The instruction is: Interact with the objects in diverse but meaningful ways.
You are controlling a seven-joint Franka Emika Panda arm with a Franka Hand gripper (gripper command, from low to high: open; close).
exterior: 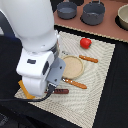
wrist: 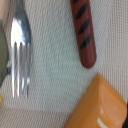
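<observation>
My gripper (exterior: 51, 89) hangs low over the near end of the woven placemat (exterior: 102, 75); its fingers are hidden behind the wrist and do not show in the wrist view. Just beside it lies the thin brown sausage (exterior: 61, 91), which shows with dark grill stripes in the wrist view (wrist: 84, 35). A golden-orange block, apparently the bread loaf (exterior: 25, 90), lies under the arm and shows in the wrist view (wrist: 100, 107). The red tomato (exterior: 85, 43) sits at the mat's far side. The yellow packet is out of view.
A round tan plate (exterior: 72, 66) is mid-mat, with an orange-handled knife (exterior: 88, 59) beyond it and an orange-handled fork (exterior: 75, 83) before it; the fork's tines show in the wrist view (wrist: 19, 55). Two dark grey pans (exterior: 66, 9) (exterior: 93, 12) and a bowl (exterior: 122, 17) stand at the back.
</observation>
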